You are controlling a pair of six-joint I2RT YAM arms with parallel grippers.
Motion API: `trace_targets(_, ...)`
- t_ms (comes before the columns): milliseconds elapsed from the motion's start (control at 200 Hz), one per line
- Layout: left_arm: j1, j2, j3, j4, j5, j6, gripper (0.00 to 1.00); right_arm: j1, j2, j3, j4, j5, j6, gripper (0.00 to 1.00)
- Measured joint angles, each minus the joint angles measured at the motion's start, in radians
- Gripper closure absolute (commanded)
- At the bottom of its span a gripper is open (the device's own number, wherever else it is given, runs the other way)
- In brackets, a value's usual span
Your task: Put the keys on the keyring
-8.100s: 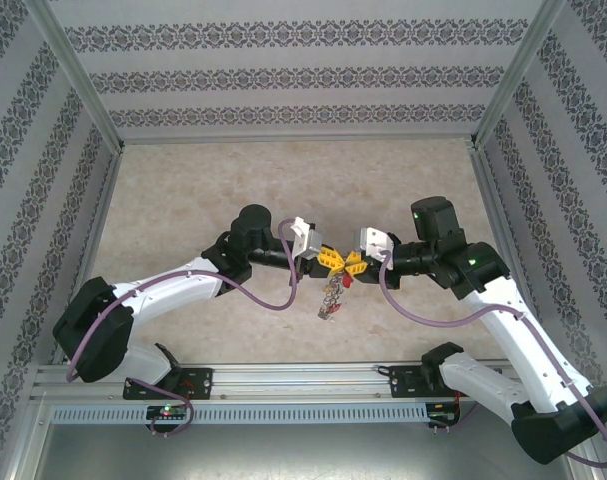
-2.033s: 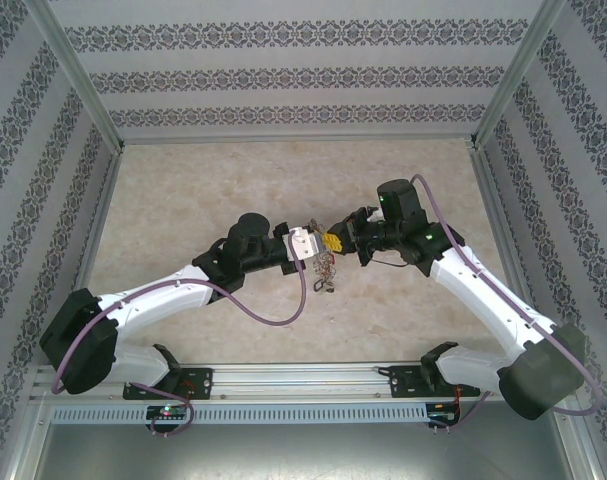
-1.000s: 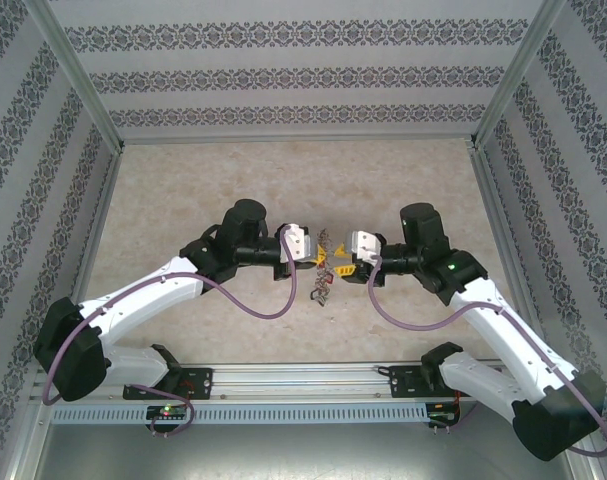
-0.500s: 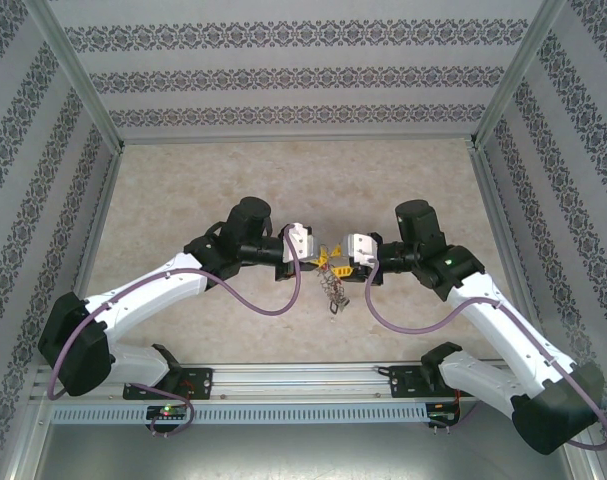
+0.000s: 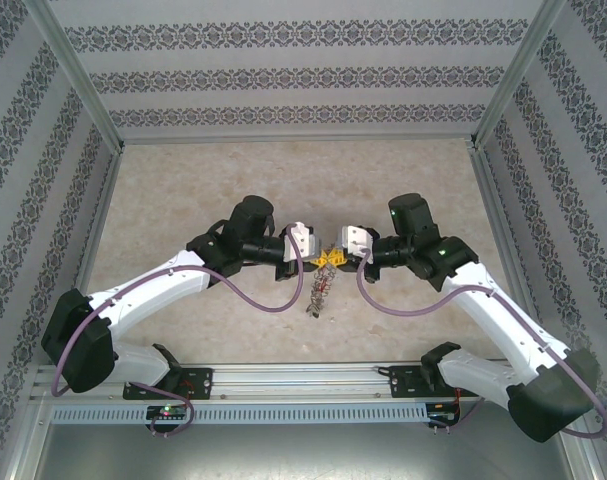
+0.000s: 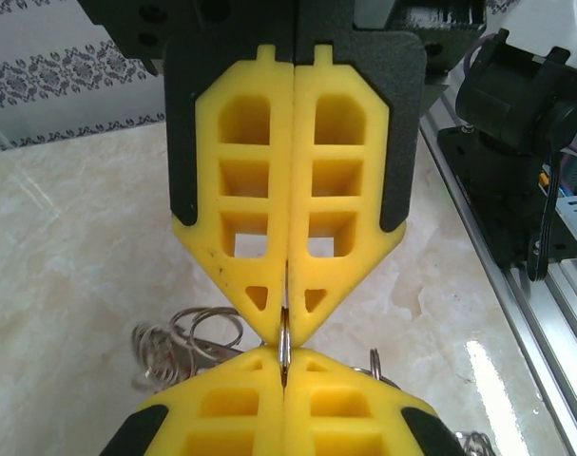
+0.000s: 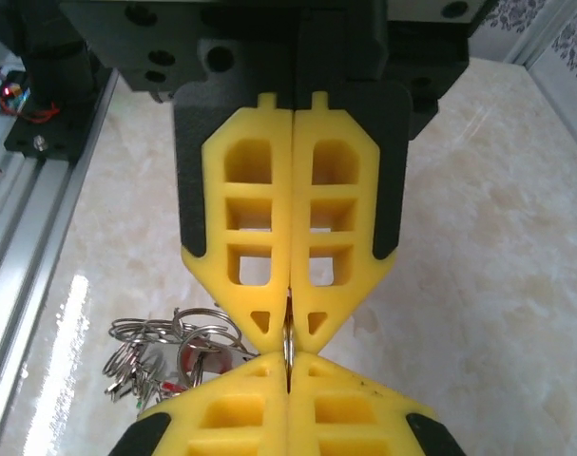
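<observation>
Right, keyring (image 5: pixel 318 288) first: it hangs as a grey bunch just under the spot where my two sets of fingers meet, mid-worktop (image 5: pixel 183 190), trailing toward the near edge. From the R wrist cam, the bunch sits down-left of the pinch, w/ keys (image 7: pixel 141 375) and a red tag (image 7: pixel 199 359) tangled in it. Can't tell if the lowest bit touches the worktop. One thin loop (image 6: pixel 284 340) of it runs edge-on btw the two pinches, and that's the bit that matters.

L fingers (image 5: pixel 322 261) are closed on that loop. R fingers (image 5: pixel 337 259) are closed on it too, from the opposite side. Tips sit nose to nose, almost touching, both pairs lined up on one axis running L–R across the worktop. The loop's plane lies along the seams of both pairs, so each grip has it flat btw the pads.

My guess: this is the step of working a key onto the loop's coil. Neither arm is nearer; both are on it equally. Next move prob. needs one pair to hold firm while the other shifts along the wire. The risk is that the wire slips out, since so little of it is gripped.
</observation>
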State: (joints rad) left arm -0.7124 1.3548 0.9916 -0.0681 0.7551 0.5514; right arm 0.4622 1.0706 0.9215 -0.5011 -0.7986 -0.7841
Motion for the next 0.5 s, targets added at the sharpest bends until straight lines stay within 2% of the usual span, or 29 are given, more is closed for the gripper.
trace_targets(85,0.006,-0.001,0.000,0.016,0.004,-0.009,0.67,-0.003,0.006,0.002,0.005,-0.005,0.035,1.00)
trace_targets(365,0.066,-0.081,-0.054,0.060,0.008,-0.023,0.68,-0.080,-0.057,-0.062,0.150,-0.087,0.199,1.00)
trace_targets(500,0.068,-0.104,-0.056,0.061,0.000,-0.023,0.67,-0.094,-0.078,-0.069,0.194,-0.123,0.242,1.00)
